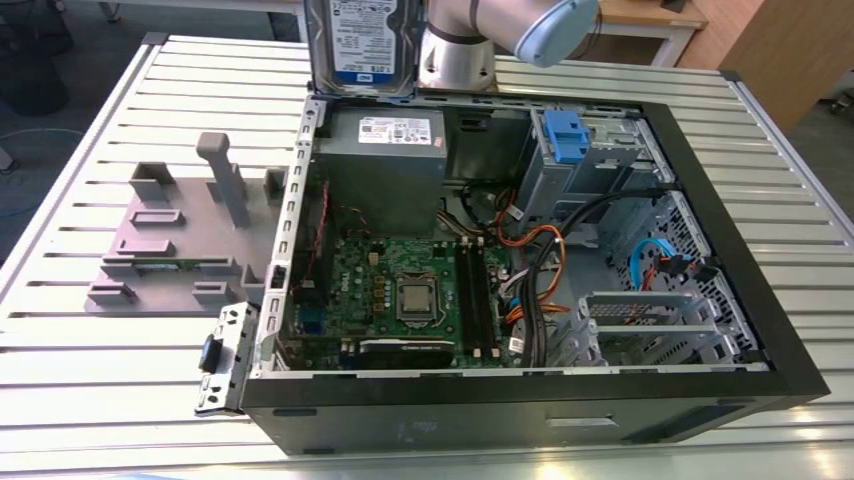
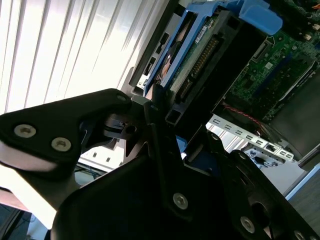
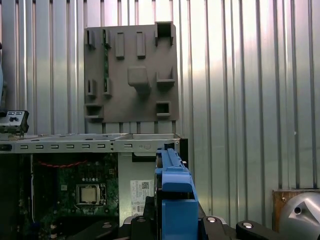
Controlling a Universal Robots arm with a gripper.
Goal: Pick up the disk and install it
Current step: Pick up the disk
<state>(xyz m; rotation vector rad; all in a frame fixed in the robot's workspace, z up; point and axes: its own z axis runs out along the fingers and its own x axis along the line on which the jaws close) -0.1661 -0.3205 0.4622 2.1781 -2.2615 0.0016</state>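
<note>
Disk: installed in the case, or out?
Out. In the exterior view the disk stands upright above the rim of the case; in the second wrist view the gripper is shut on it.

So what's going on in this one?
The robot arm's hand is clamped on the disk, holding it upright on edge in the air above the far side of the open computer case. The disk is not yet installed. The blue-tabbed drive cage sits inside the case beside the power supply. The grey stand lies on the slatted table next to the case.
</note>
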